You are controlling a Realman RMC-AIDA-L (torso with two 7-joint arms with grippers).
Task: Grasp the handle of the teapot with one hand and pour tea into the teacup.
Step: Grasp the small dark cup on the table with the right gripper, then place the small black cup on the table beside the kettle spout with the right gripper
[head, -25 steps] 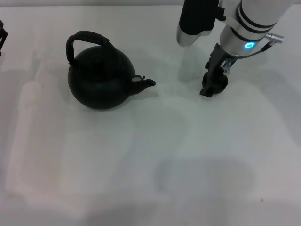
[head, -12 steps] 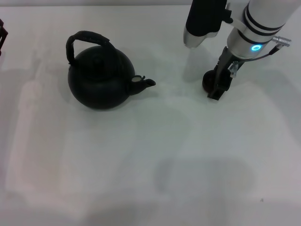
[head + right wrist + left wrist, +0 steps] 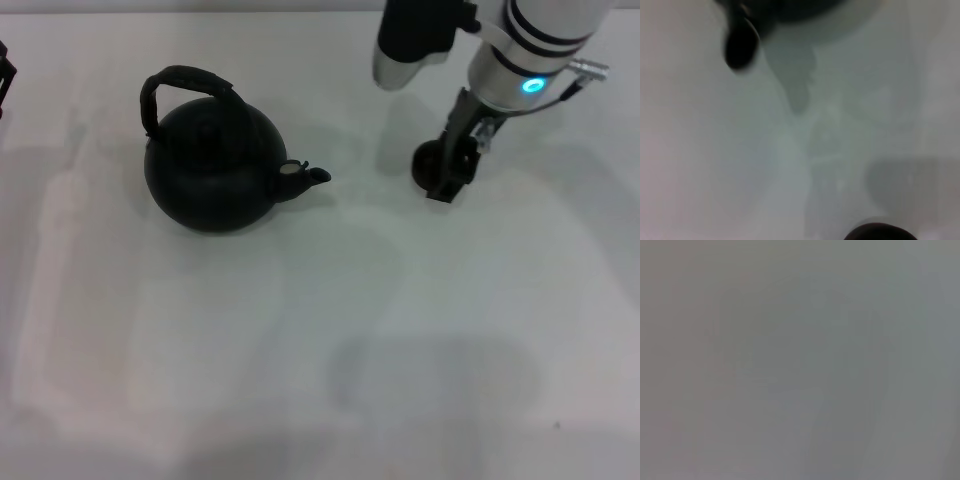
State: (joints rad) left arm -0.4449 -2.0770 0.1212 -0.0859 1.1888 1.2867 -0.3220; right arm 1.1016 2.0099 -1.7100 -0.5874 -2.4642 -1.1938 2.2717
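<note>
The round black teapot (image 3: 210, 165) stands at the left of the white table, its arched handle (image 3: 185, 80) free and its spout (image 3: 305, 177) pointing right. To the right of the spout, with a gap between them, the small dark teacup (image 3: 426, 165) sits low at the table. My right gripper (image 3: 443, 185) comes down on it from above and is shut on its rim. The right wrist view shows the teacup's edge (image 3: 880, 233) close by and the teapot's spout (image 3: 740, 47) farther off. A dark part of my left gripper (image 3: 4, 80) shows at the far left edge, away from the teapot.
The white table (image 3: 330, 340) stretches wide in front of the teapot and teacup, with only soft shadows on it. The left wrist view shows nothing but plain grey surface.
My right gripper moved a little to the right without the teacup, then came back left, ending closer to the teapot's spout. The teapot has not moved.
</note>
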